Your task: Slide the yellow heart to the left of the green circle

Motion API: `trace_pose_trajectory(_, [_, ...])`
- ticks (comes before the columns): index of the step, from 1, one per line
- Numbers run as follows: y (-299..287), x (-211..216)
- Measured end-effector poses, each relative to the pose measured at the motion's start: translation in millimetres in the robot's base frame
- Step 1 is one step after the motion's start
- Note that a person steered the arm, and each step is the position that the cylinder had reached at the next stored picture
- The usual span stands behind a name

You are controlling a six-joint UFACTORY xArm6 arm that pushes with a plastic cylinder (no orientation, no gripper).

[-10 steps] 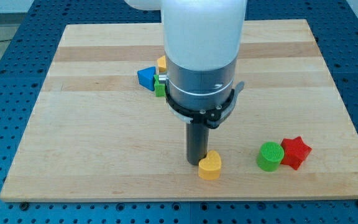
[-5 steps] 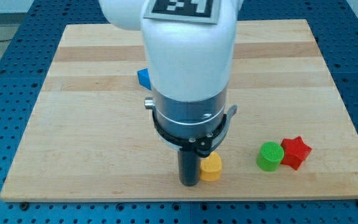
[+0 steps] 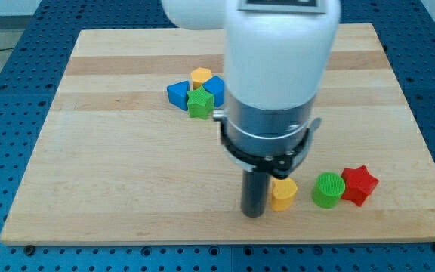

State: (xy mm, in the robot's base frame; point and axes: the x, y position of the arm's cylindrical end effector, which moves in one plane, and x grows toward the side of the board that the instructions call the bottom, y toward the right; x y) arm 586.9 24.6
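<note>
The yellow heart point(image 3: 283, 195) lies on the wooden board point(image 3: 112, 166) near the view's bottom, just left of the green circle point(image 3: 328, 190) with a small gap between them. My tip point(image 3: 254, 214) rests on the board touching the heart's left side. A red star point(image 3: 359, 185) sits against the green circle's right side.
A cluster stands at the board's upper middle: a blue triangle point(image 3: 177, 94), a green star point(image 3: 199, 103), a yellow block point(image 3: 201, 77) and a blue block point(image 3: 215, 88). The arm's wide white and grey body point(image 3: 274, 83) hides the board behind it.
My tip moved to the view's right and pushed the yellow heart right, close to the green circle. The arm's body shifted right, uncovering the cluster of blocks.
</note>
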Motion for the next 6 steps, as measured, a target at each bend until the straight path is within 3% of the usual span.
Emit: trace_pose_trajectory(6, [45.2, -16.4])
